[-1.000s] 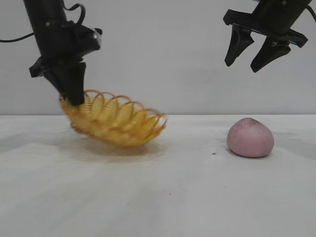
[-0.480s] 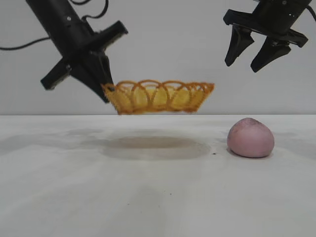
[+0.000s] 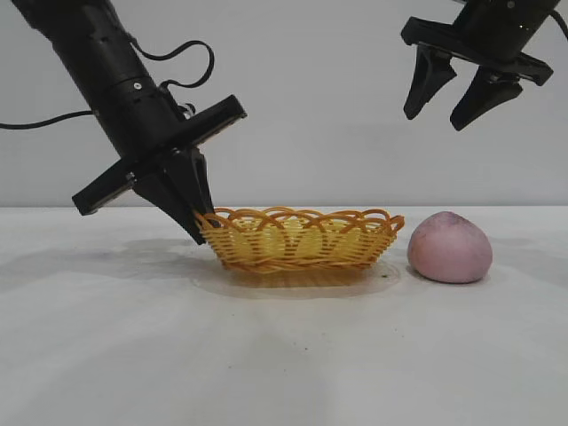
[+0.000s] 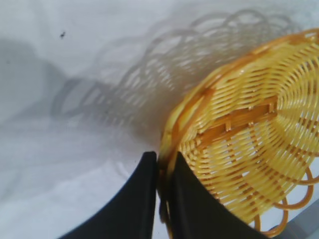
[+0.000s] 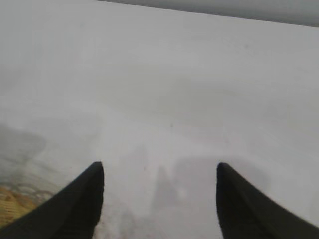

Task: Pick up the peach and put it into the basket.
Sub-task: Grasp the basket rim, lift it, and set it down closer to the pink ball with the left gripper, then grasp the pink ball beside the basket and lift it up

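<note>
The basket point(image 3: 302, 240), yellow-tan wicker with an orange-brown looped rim, is tilted on the white table, just left of the peach point(image 3: 449, 248). The peach is dusty pink and dome-shaped, on the table at the right, a small gap from the basket. My left gripper point(image 3: 201, 227) is shut on the basket's left rim; the left wrist view shows the basket point(image 4: 249, 144) with its rim pinched at the gripper point(image 4: 164, 162). My right gripper point(image 3: 440, 114) hangs open and empty, high above the peach. The right wrist view shows its gripper point(image 5: 159, 172) over bare table; the peach is out of that view.
The white table point(image 3: 284, 355) stretches wide in front of the basket and peach. A plain grey wall stands behind. A small dark speck point(image 3: 384, 276) lies on the table between basket and peach.
My left gripper carried the basket rightward, from tilted on the table at left, through the air, down onto the table beside the peach. The right arm and peach have not moved.
</note>
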